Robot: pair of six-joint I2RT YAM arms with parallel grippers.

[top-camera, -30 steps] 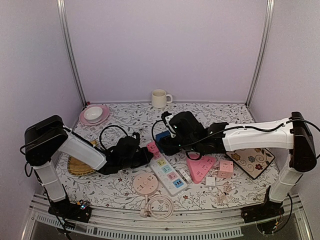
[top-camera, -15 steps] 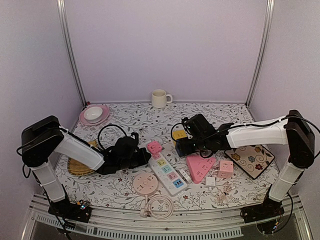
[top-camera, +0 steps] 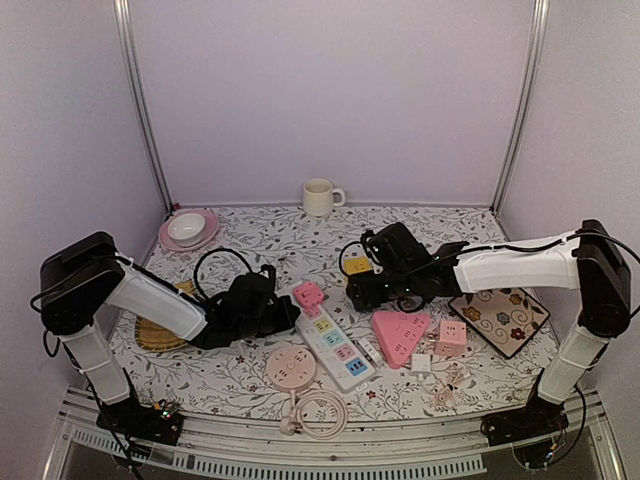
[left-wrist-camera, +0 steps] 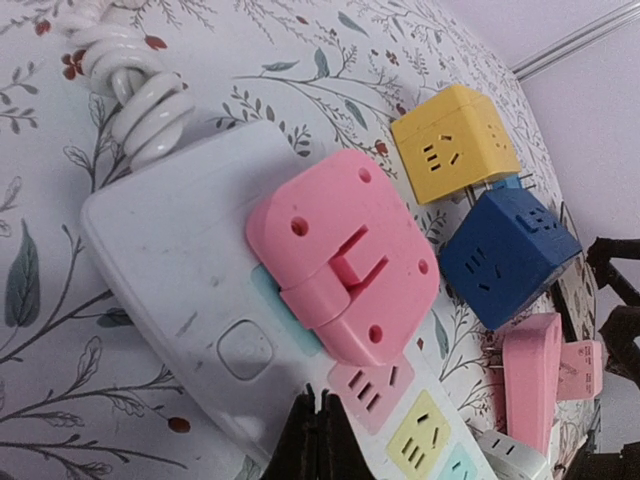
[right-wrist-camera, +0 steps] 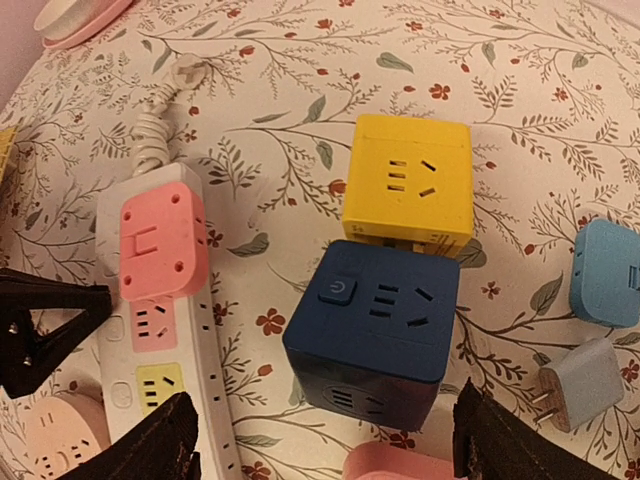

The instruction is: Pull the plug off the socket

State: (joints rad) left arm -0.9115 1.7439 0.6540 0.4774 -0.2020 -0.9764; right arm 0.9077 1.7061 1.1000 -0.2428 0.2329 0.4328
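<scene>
A white power strip [top-camera: 335, 345] with coloured sockets lies at the table's middle, and a pink plug [top-camera: 308, 294] sits in its far end. My left gripper [left-wrist-camera: 322, 410] is shut, its tips resting on the strip [left-wrist-camera: 170, 270] just below the pink plug [left-wrist-camera: 345, 270]. A dark blue cube plug [right-wrist-camera: 380, 310] lies on the table apart from the strip [right-wrist-camera: 205, 350], with a yellow cube [right-wrist-camera: 408, 180] against its far side. My right gripper [right-wrist-camera: 330, 440] stands open above the blue cube, not touching it.
A cream mug [top-camera: 318, 197] stands at the back and a pink plate with a bowl [top-camera: 188, 230] at back left. A pink triangular socket [top-camera: 400, 335], a small pink cube [top-camera: 451, 337], a round pink socket [top-camera: 291, 367] and a floral mat [top-camera: 500, 320] lie nearby.
My right gripper has moved right, away from the strip, taking the blue and yellow cubes along, and has then opened its jaws. The left gripper has stayed on the strip.
</scene>
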